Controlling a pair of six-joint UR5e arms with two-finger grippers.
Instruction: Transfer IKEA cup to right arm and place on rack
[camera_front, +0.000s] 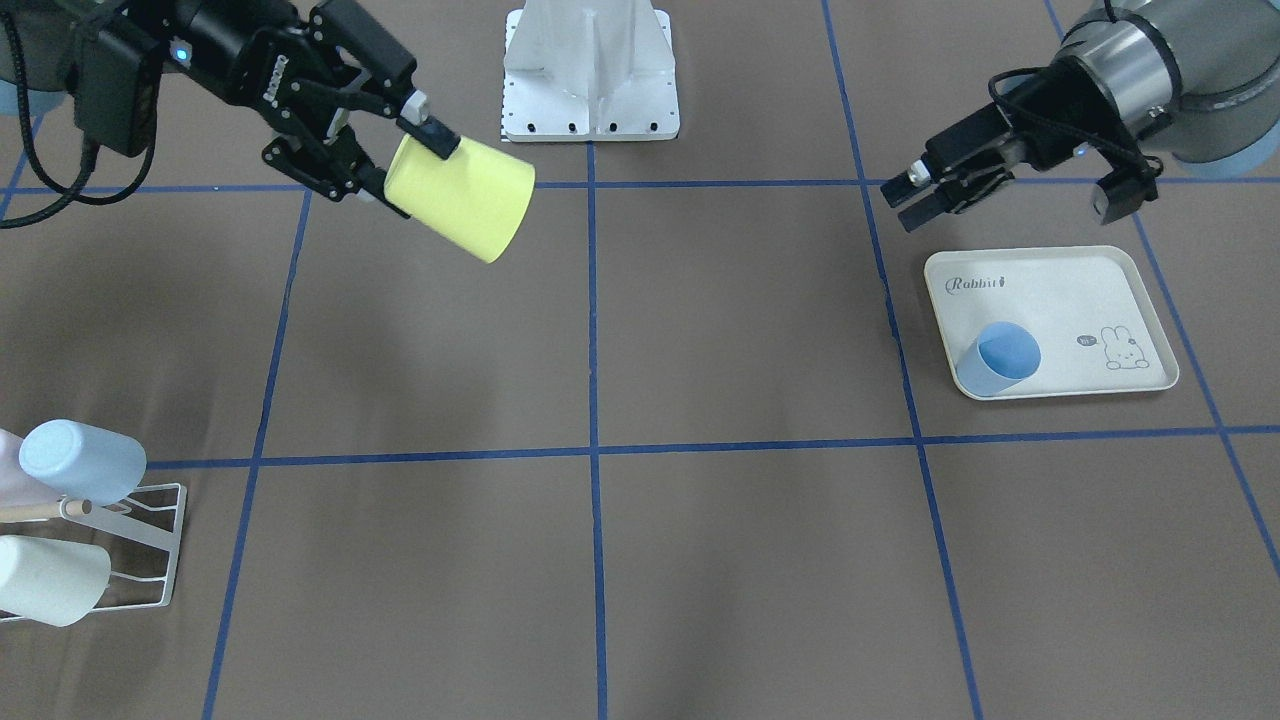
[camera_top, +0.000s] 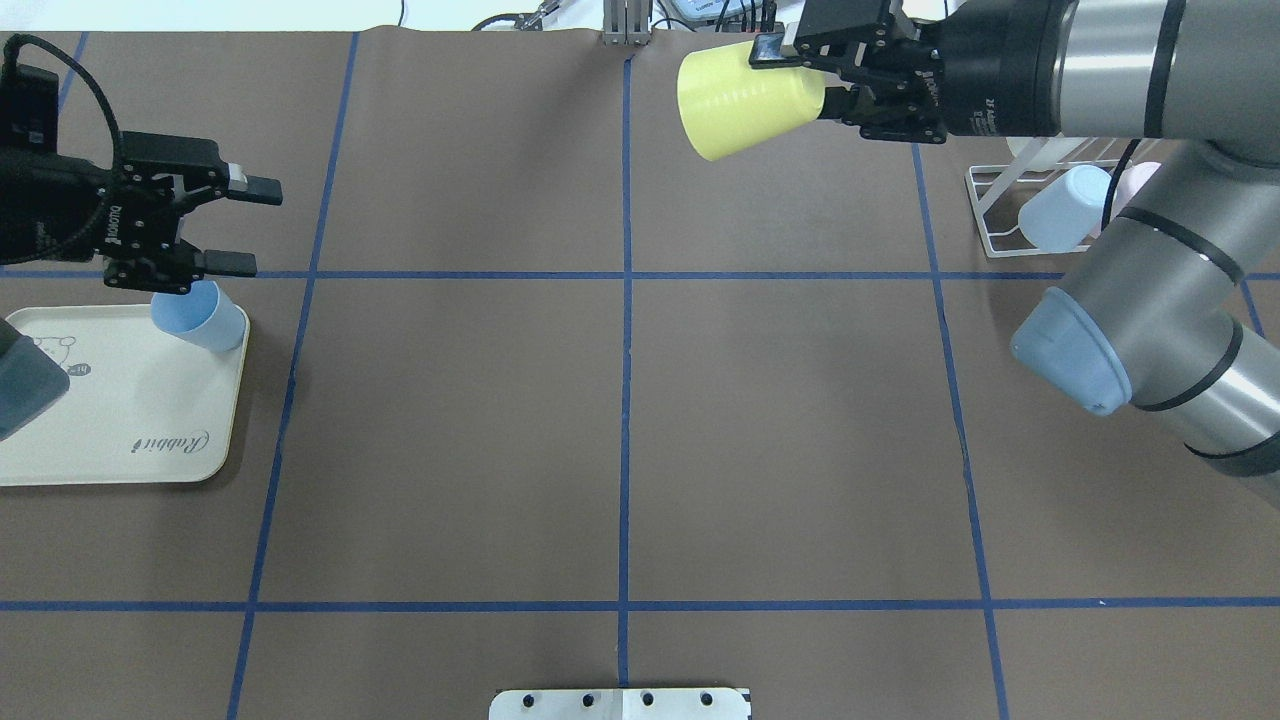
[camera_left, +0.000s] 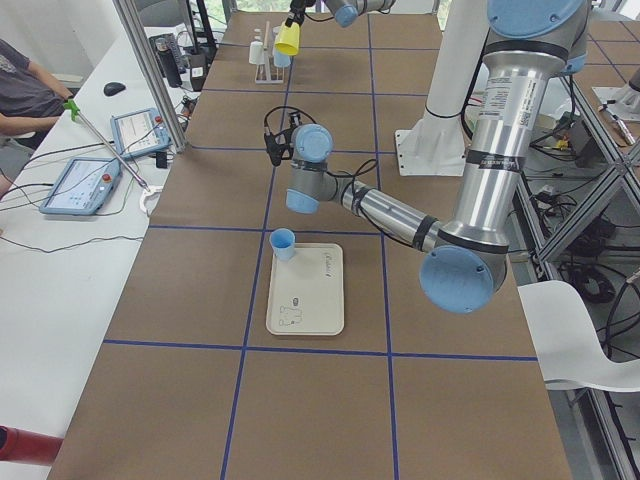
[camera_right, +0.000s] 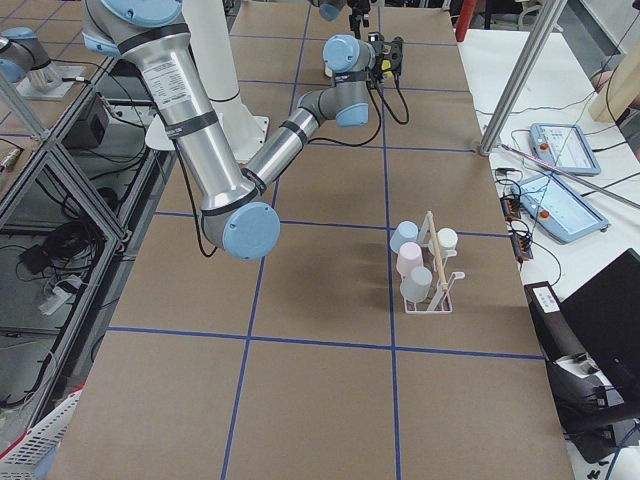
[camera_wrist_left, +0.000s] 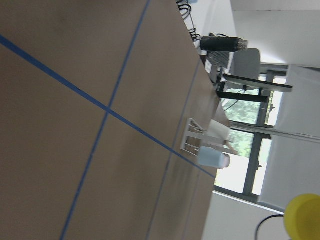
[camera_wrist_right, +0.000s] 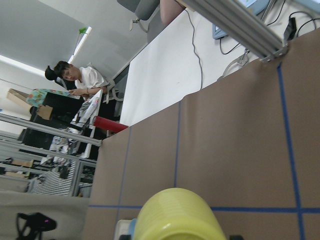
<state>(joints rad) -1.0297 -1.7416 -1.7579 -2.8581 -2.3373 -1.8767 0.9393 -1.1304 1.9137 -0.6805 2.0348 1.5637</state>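
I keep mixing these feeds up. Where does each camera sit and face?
Front-facing: facing the robot base across the table; right arm holds yellow cup, left arm empty.
Overhead: behind the base, facing forward; both arms.
Exterior left: table end by tray; left arm near.
Exterior right: table end by rack; right arm near.
Left wrist: faces the rack; no arm.
Right wrist: past the cup toward a person.
Both wrists see the yellow cup.

Soft, even light throws faint diffuse shadows on the surface (camera_front: 700, 330). In the left wrist view, windows (camera_wrist_left: 239, 142) glare white at 4 o'clock. In the right wrist view, the near yellow cup (camera_wrist_right: 175, 215) is blurred.
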